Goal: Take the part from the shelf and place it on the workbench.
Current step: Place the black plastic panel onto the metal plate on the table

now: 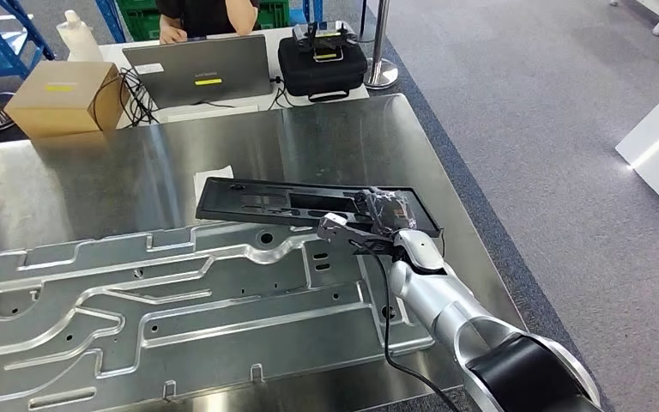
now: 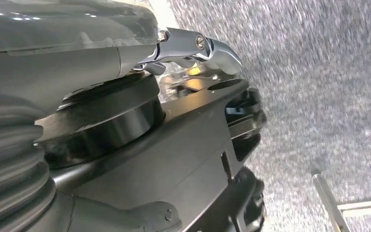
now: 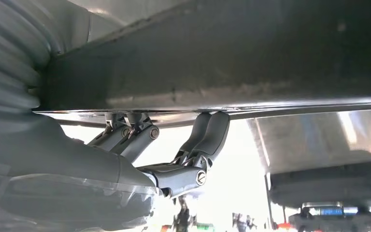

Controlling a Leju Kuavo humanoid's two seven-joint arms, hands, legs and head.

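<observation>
The part, a long flat black plastic tray (image 1: 292, 204), is held over the steel workbench (image 1: 120, 180), its near edge raised above a large machined aluminium plate (image 1: 180, 300). My right hand (image 1: 376, 221) is at the tray's right end and grips it. In the right wrist view the dark fingers (image 3: 207, 135) reach up against the tray's edge (image 3: 222, 58). My left hand (image 2: 193, 48) hangs beside my body above the grey floor, a silver finger stretched out, holding nothing.
Behind the workbench stands a table with a laptop (image 1: 197, 70), a cardboard box (image 1: 64, 99) and a black case (image 1: 322, 64); a person (image 1: 206, 13) sits there. A white slip of paper (image 1: 214, 178) lies by the tray's left end. The workbench's right edge is close to my arm.
</observation>
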